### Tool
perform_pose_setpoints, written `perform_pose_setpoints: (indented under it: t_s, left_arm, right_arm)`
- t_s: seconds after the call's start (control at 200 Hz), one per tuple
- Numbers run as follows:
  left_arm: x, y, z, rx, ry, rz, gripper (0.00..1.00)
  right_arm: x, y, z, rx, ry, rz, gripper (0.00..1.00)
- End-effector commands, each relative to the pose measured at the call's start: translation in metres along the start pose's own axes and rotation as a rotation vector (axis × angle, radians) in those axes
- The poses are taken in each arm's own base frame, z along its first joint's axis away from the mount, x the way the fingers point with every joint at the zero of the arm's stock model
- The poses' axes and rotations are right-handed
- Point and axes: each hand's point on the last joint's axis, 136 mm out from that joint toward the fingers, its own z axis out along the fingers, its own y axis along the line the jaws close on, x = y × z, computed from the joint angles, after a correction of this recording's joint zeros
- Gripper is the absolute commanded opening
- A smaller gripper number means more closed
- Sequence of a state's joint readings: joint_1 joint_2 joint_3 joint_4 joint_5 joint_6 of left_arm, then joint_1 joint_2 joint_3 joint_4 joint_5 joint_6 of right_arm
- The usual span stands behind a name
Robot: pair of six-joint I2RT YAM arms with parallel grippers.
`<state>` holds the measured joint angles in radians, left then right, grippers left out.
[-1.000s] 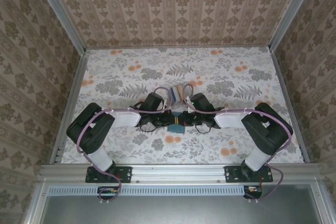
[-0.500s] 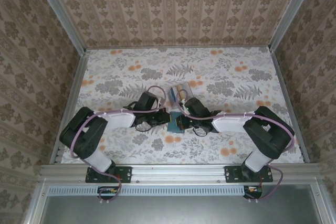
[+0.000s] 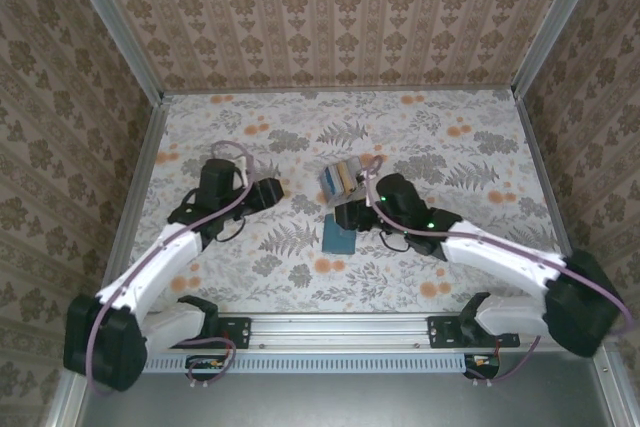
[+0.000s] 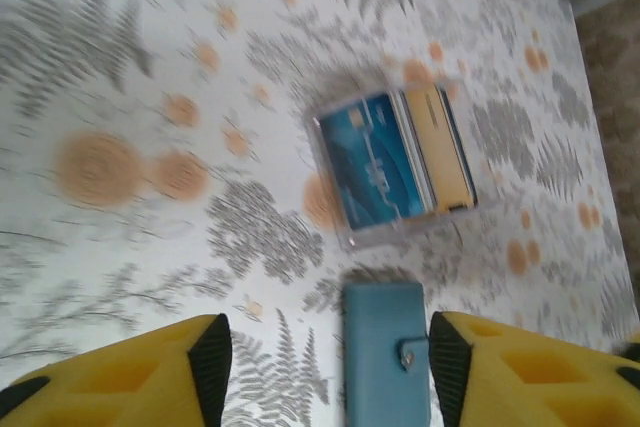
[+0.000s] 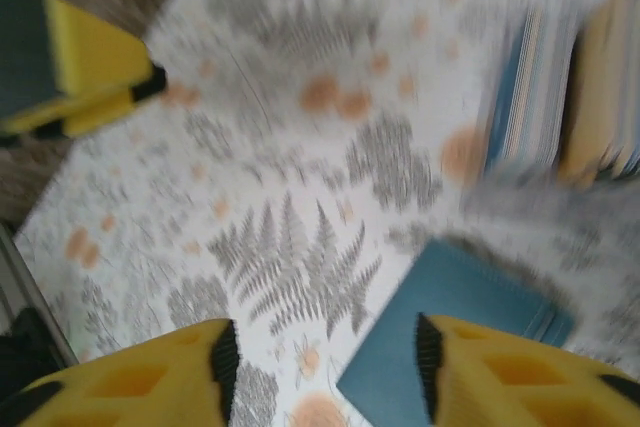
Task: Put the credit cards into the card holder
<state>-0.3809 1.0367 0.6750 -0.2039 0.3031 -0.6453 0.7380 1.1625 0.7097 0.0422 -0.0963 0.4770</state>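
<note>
Card holder, dark teal and closed, is lying flat near the middle of the worktop, its long axis running from the near edge toward the back wall. Just beyond it, credit cards, blue and yellow-tan, are standing on edge, packed together inside a small clear box.

The worktop is wearing a white cloth printed with grey ferns and orange blossoms. Beige patterned wallpaper is covering the three walls around it, and metal rails are framing the edges.

The right hand is hovering just beside the card holder's far right corner, its arm stretching low from the near right. Its yellow fingers are standing apart, gripping nothing. The left hand is sitting well to the left of the card holder, pointing right toward the box, its arm reaching in from the near left. It is released too, holding nothing.
</note>
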Motion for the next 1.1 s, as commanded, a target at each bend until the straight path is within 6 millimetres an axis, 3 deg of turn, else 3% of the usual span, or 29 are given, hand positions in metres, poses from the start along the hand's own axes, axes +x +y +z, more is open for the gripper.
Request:
perform_pose_setpoints:
  t_s: [0.0,0.06,0.155,0.205,0.245,0.43,0.555,0.655,0.81,0.955,1.095]
  left_arm:
    - [-0.020,0.013,-0.031,-0.137,-0.087,0.154,0.64]
    - [-0.032,0.018,-0.046,-0.210,-0.135,0.236,0.72]
    - [-0.047,0.033,-0.064,-0.340,-0.202,0.357,0.89]
    - [-0.051,0.036,-0.067,-0.367,-0.232,0.456,0.94]
    - [-0.050,0.030,-0.064,-0.328,-0.259,0.584,0.98]
    - [-0.055,0.028,-0.075,-0.288,-0.593,0.806,1.00]
    - [-0.050,0.046,-0.073,-0.399,-0.613,0.939,1.00]
    - [-0.057,0.074,-0.068,-0.506,-0.600,0.899,1.00]
    - [-0.068,0.107,-0.061,-0.528,-0.597,0.754,1.00]
    - [-0.081,0.130,-0.049,-0.518,-0.611,0.670,1.00]
    - [-0.089,0.152,-0.032,-0.472,-0.624,0.557,1.00]
  right_arm:
    - [-0.035,-0.015,-0.043,0.135,-0.182,-0.126,0.65]
    - [-0.046,-0.025,-0.066,0.203,-0.269,-0.184,0.78]
    - [-0.057,-0.046,-0.093,0.310,-0.396,-0.232,0.88]
    - [-0.060,-0.059,-0.104,0.367,-0.457,-0.253,0.91]
    - [-0.060,-0.066,-0.110,0.391,-0.501,-0.295,0.99]
    - [-0.055,-0.124,-0.140,0.643,-0.645,-0.284,1.00]
    - [-0.045,-0.161,-0.141,0.760,-0.574,-0.262,1.00]
    - [-0.040,-0.187,-0.144,0.844,-0.599,-0.248,1.00]
    - [-0.028,-0.222,-0.132,0.852,-0.550,-0.232,0.99]
    - [-0.016,-0.247,-0.119,0.872,-0.509,-0.214,1.00]
    - [-0.023,-0.258,-0.114,0.846,-0.531,-0.204,1.00]
